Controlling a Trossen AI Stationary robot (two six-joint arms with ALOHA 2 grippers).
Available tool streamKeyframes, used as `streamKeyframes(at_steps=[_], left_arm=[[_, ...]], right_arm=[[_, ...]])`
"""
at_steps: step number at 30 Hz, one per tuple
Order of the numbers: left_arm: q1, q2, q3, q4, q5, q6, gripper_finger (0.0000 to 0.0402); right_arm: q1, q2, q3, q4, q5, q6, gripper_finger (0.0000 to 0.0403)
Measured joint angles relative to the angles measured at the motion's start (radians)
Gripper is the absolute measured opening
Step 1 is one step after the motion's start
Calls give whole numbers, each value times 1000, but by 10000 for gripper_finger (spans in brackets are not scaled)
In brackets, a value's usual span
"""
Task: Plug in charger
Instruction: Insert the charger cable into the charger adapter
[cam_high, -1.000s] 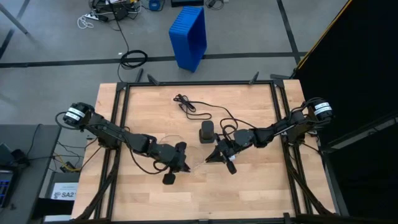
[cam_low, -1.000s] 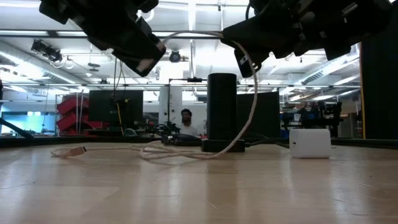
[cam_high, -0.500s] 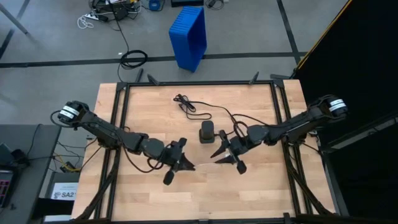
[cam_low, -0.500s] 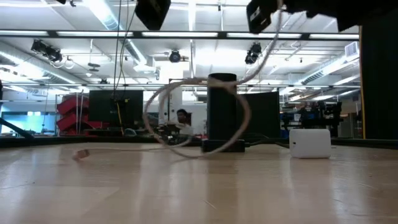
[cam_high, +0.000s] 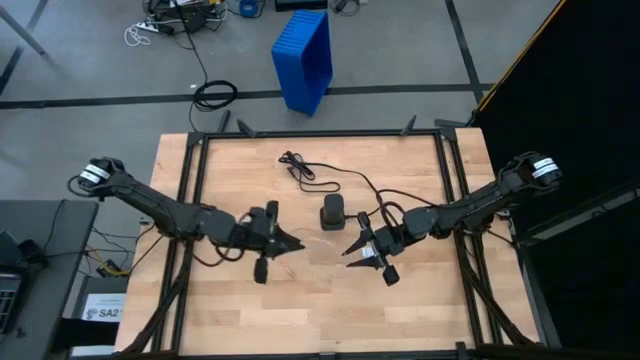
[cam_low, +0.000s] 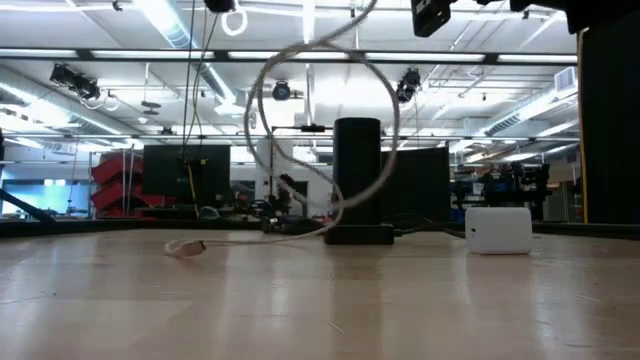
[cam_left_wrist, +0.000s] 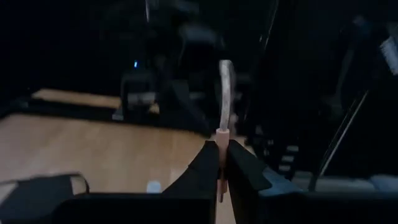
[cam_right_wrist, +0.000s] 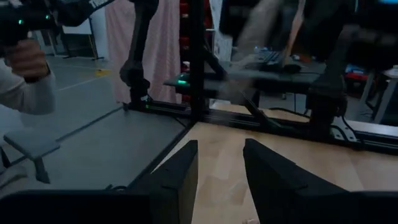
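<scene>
A thin white charging cable (cam_low: 262, 110) loops high in the air in the low view. From the loop it drops beside the black charger stand (cam_low: 357, 180) and runs along the table to its free plug end (cam_low: 186, 247), which lies flat. A white power adapter (cam_low: 498, 230) sits on the table right of the stand. My left gripper (cam_high: 283, 241) hovers left of the stand (cam_high: 332, 212) and is shut on the cable. My right gripper (cam_high: 352, 252) hovers just near-right of the stand, open (cam_right_wrist: 219, 168), with nothing between its fingers. My left gripper pinches the white cable (cam_left_wrist: 222, 134) between its two fingertips (cam_left_wrist: 208, 163). The cable stands up out of the fingers and curves away above them (cam_left_wrist: 226, 78). The held stretch is lifted clear of the table, and the far plug end rests on the wood.
A black cord (cam_high: 300, 168) coils on the far half of the table and runs to the stand. Black frame rails (cam_high: 195, 190) line the table's sides. A person's hand and sleeve (cam_right_wrist: 25, 65) show in the room beyond. A blue bin (cam_high: 304, 58) stands on the floor.
Both grippers have risen out of the top of the low view. My left gripper has also drawn toward the far-left. The cable's loop has been lifted from the table into a tall arc, and its free plug end has slid along the table toward the stand.
</scene>
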Motion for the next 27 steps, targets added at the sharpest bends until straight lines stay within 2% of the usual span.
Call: streamKeyframes(at_steps=[7,13,18,21,27], left_arm=[[11,-44,0,89,-57,71,0],[49,-45,0,248,-76,152,0],[88,-57,0,368,-104,227,0],[103,-92,0,413,-165,312,0],[139,-203,0,394,-387,469,0]], right_arm=[[0,27,0,-57,46,-14,117],[0,67,0,-50,126,-24,146],[5,67,0,-25,136,-34,159],[5,67,0,-19,136,-33,158],[5,67,0,-21,136,-27,153]])
